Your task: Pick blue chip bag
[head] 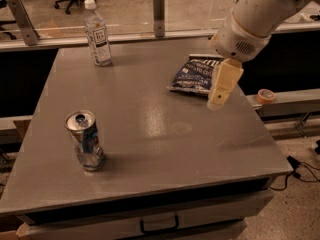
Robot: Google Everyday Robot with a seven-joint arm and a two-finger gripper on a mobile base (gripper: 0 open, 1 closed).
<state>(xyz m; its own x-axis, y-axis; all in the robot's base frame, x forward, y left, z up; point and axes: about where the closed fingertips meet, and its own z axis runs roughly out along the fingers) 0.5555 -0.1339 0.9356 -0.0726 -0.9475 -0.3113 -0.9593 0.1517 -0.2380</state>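
Note:
The blue chip bag (pixel 194 74) lies flat on the grey table (pixel 160 134) at the back right, dark navy with white lettering. My gripper (pixel 216 103) hangs from the white arm (pixel 255 19) that comes in from the upper right. It points down and hovers just over the bag's right front edge, hiding part of the bag. It holds nothing that I can see.
A clear water bottle (pixel 98 34) stands at the table's back left. A blue-and-silver drink can (pixel 85 140) stands at the front left. A roll of orange tape (pixel 265 95) lies on the ledge to the right. A glass barrier with posts (pixel 159 6) runs behind the table.

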